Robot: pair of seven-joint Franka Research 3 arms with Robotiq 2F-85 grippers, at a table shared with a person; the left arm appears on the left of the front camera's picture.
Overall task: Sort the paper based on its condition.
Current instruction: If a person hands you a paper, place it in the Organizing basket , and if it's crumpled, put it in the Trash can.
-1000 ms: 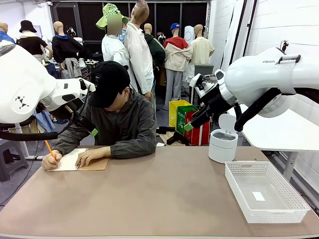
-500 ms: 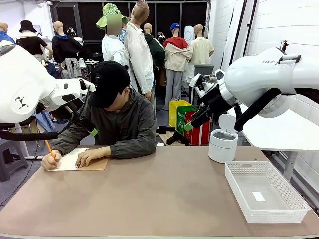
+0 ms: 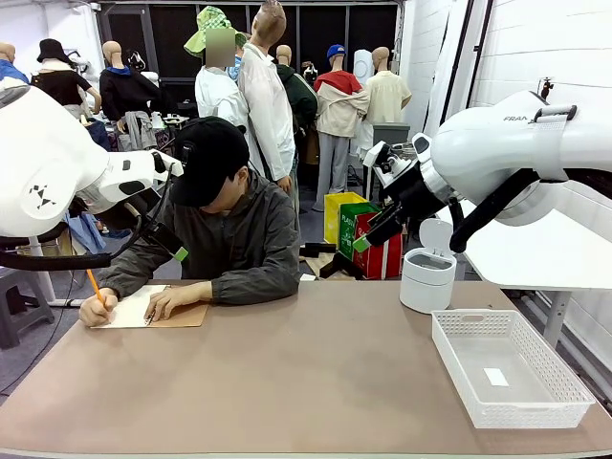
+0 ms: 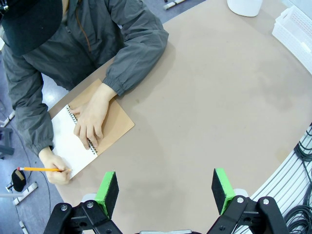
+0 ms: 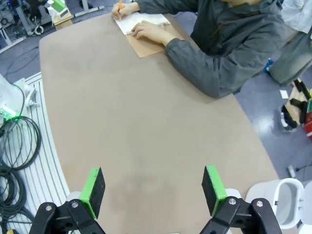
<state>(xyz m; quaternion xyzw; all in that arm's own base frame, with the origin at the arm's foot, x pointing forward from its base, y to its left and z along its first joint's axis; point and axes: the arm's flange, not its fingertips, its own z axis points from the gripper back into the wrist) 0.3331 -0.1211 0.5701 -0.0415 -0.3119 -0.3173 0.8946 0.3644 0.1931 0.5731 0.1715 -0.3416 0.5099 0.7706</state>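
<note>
The paper is a white page lying open on a spiral-bound notebook with a brown cover at the table's far left. A person leans over it, one hand flat on the spiral, the other writing with an orange pencil. My left gripper hangs open above and in front of the notebook. The left wrist view looks down past it at the paper. My right gripper is open, high over the table, right of the middle. Beyond the same gripper, the right wrist view shows the paper far off.
A white mesh basket stands at the right front with a tiny white tag in it. A white lidded bin sits behind it at the table's far right. Bare brown tabletop spreads across the middle.
</note>
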